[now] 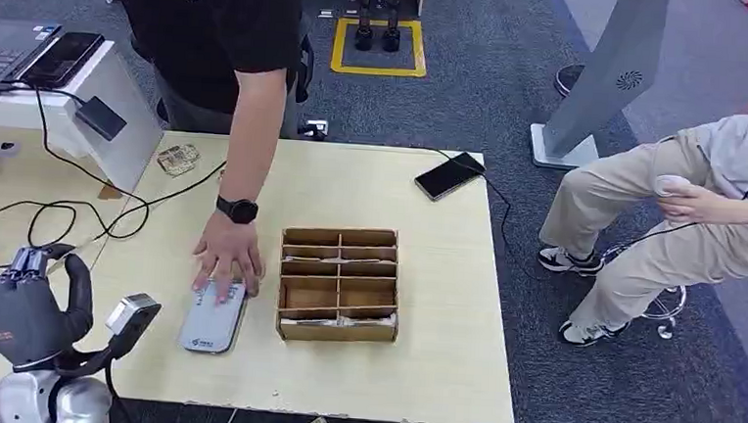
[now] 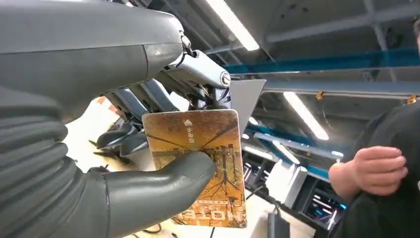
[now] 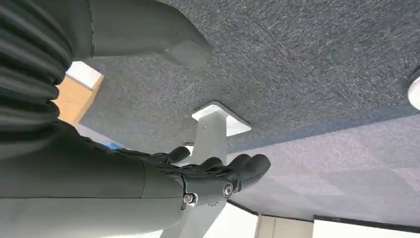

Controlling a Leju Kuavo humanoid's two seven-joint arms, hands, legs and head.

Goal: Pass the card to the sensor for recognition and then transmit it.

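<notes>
The robot's left hand (image 1: 25, 313) is raised over the near left corner of the bench (image 1: 440, 353), and it grips the card (image 2: 200, 163) between its thick thumb (image 2: 168, 183) and the fingers (image 2: 133, 106) behind it. The card is a brown and orange one with a tree-like pattern and a small white arrow near one short edge. In the left wrist view its long axis runs roughly across the thumb, and the arrow end lies toward the fingertips while the lettered end sticks out past the thumb. Its printed face is turned to the wrist camera.

The sensor (image 1: 213, 321), a flat pale grey pad, lies on the bench just beside the left side of a cardboard divider box (image 1: 339, 283). A person in a black shirt leans over the far edge and rests a hand (image 1: 228, 258) on the pad's far end. A dark phone (image 1: 450, 175) sits near the far right corner. A second person sits off the right side.

The right hand (image 3: 218, 173) hangs over grey carpet with its fingers loosely apart and nothing in them.
</notes>
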